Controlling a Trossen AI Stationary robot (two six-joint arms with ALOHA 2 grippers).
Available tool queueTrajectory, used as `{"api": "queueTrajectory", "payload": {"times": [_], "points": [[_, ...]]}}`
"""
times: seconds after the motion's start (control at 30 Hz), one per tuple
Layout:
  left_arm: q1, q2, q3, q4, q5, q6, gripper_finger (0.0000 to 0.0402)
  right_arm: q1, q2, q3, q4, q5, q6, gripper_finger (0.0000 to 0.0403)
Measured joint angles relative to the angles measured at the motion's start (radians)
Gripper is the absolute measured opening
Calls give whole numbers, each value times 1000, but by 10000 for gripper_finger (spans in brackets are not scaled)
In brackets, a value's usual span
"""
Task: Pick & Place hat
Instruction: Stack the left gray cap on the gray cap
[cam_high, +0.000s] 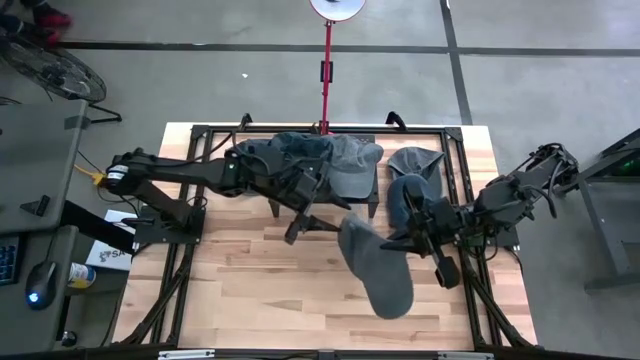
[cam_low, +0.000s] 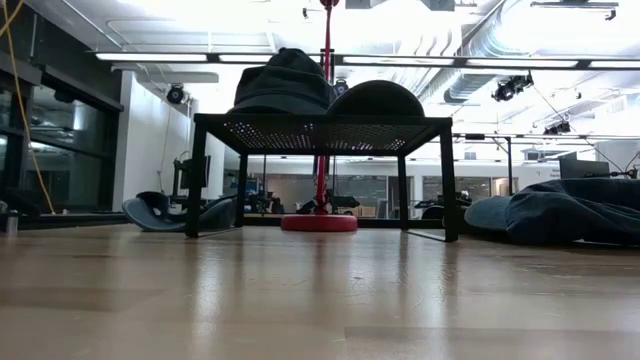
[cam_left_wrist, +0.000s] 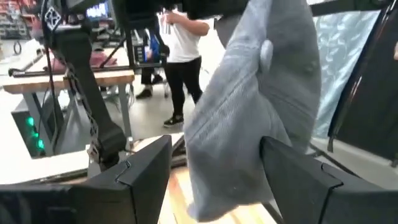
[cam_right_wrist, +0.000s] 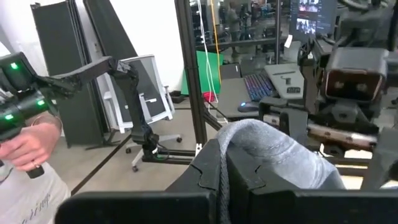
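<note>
A grey cap hangs from my right gripper over the table's near right part; the low view does not show it. In the right wrist view, grey cloth sits between that gripper's shut fingers. My left gripper is open at mid-table, just left of the cap. In its wrist view the cap hangs ahead between the spread fingers; I cannot tell whether it touches them. Several more caps rest on a black mesh rack. My right gripper pinches the grey cap by a rolled fold of its cloth at the cap's upper end, coming in from the table's right side. The cap hangs below and leftward from the fingers, its crown turned toward the left arm.
The rack stands in the middle of the table's far half, with a red stand behind it. A blue cap lies on the table by the rack's right side, a dark cap beyond it. Bare wood lies at the near left. A person stands beyond the table.
</note>
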Motion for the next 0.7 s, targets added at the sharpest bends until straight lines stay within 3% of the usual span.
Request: {"api": "queueTrajectory", "payload": {"times": [0.4, 0.7], "points": [[0, 3, -1, 52, 162, -95, 243, 0, -19, 0, 3, 78, -46, 0], [-9, 3, -1, 58, 169, -155, 243, 0, -23, 0, -48, 231, -35, 0]]}}
